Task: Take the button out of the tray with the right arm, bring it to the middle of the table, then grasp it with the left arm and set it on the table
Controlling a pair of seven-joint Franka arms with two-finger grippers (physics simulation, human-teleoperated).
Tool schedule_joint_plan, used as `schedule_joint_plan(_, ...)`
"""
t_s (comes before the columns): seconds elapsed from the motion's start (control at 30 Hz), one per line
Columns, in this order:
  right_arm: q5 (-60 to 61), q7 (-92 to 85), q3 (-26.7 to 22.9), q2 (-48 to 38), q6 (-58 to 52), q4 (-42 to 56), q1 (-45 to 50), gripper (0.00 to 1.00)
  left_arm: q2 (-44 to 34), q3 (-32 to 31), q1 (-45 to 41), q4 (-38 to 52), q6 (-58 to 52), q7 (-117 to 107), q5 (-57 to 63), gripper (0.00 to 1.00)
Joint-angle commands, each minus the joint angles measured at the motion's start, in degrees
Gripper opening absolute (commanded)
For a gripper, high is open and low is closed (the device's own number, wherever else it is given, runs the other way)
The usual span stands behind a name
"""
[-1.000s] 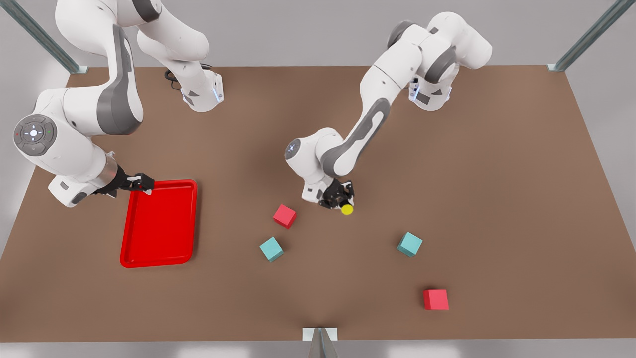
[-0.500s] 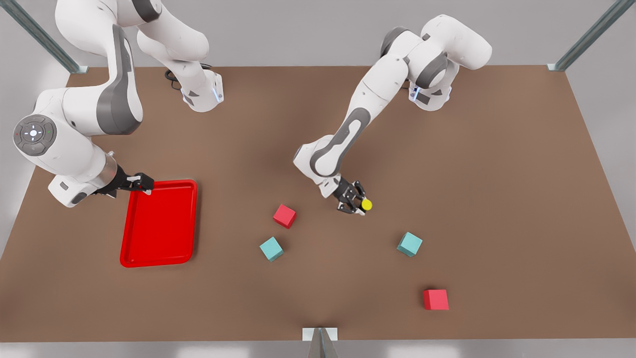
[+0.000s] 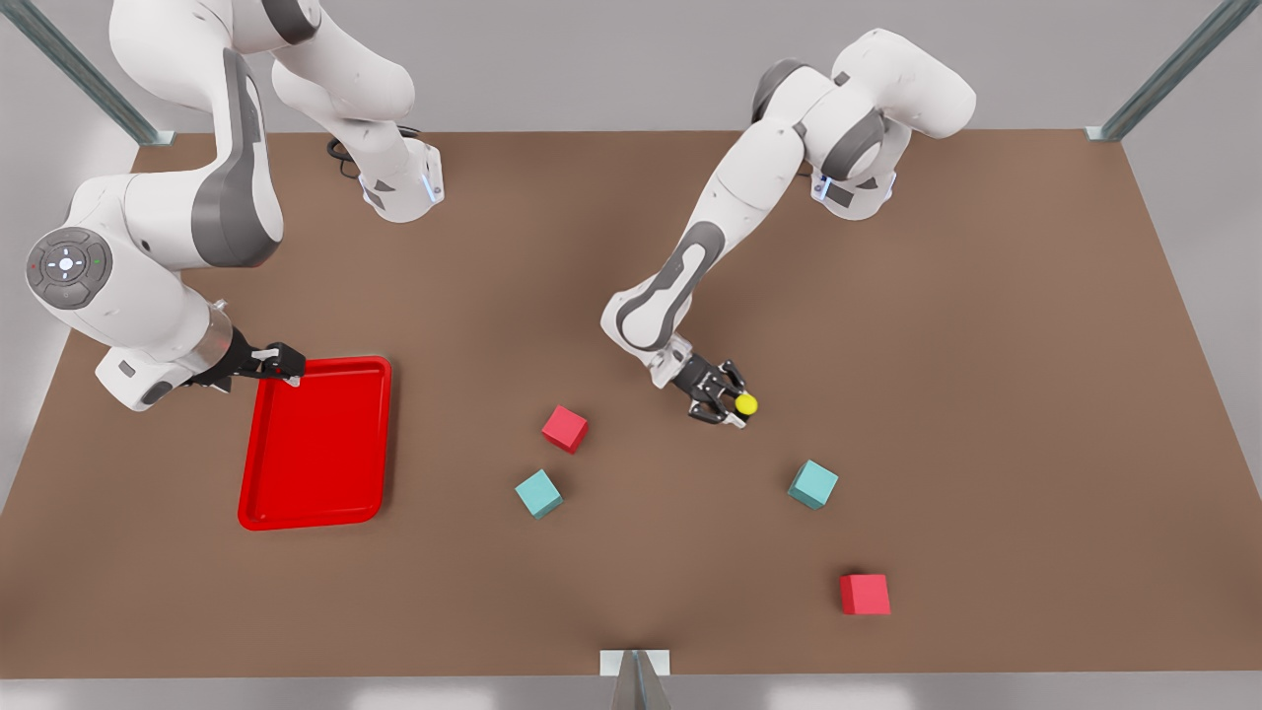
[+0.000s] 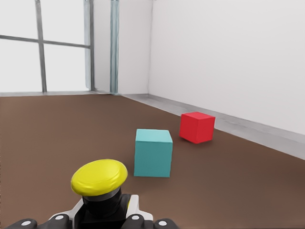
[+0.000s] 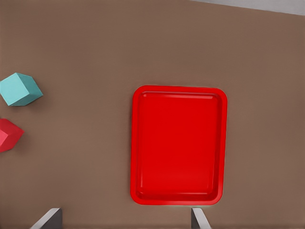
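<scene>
Front view: left gripper (image 3: 728, 405) clamped on small yellow-capped push-button with dark boxy base (image 3: 745, 403), low over brown matte table (image 3: 986, 345) for set-down. Right gripper (image 3: 281, 363), fingers spread, empty, waiting above bright red shallow tray (image 3: 317, 444).

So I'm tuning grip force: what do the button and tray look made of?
Button: looks like hard plastic, a smooth satin yellow cap on a dark base. Tray: seemingly glossy moulded plastic, uniform red with soft highlights along its rim. Both are renders, so this is a guess.

Two red cubes (image 3: 564, 429), two teal cubes (image 3: 538, 493), one tray (image 3: 317, 444), one button (image 3: 746, 403).
</scene>
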Motion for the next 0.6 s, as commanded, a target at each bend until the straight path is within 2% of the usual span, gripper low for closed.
schedule_joint_plan(0.0,0.03,-0.05,0.03,-0.07,-0.03,0.03,0.05,1.00,0.38,0.01,0.01,0.01,-1.11,9.94,0.31,0.47)
schedule_joint_plan(0.13,0.03,-0.05,0.03,-0.07,-0.03,0.03,-0.04,1.00,0.82,-0.07,0.19,0.19,-0.58,9.59,0.14,0.48)
schedule_joint_plan(0.17,0.03,-0.14,0.03,-0.07,-0.03,0.12,-0.04,1.00,0.73,-0.07,0.19,0.19,-0.32,9.59,-0.04,0.81)
schedule_joint_plan(0.2,-0.05,-0.14,0.03,-0.07,-0.03,0.03,-0.04,1.00,0.82,-0.07,0.28,0.19,-0.14,9.50,-0.04,1.00)
schedule_joint_plan(0.57,-0.05,-0.05,0.03,-0.07,-0.03,0.03,-0.04,1.00,0.47,-0.07,0.10,0.45,-0.32,8.54,-0.48,1.00)
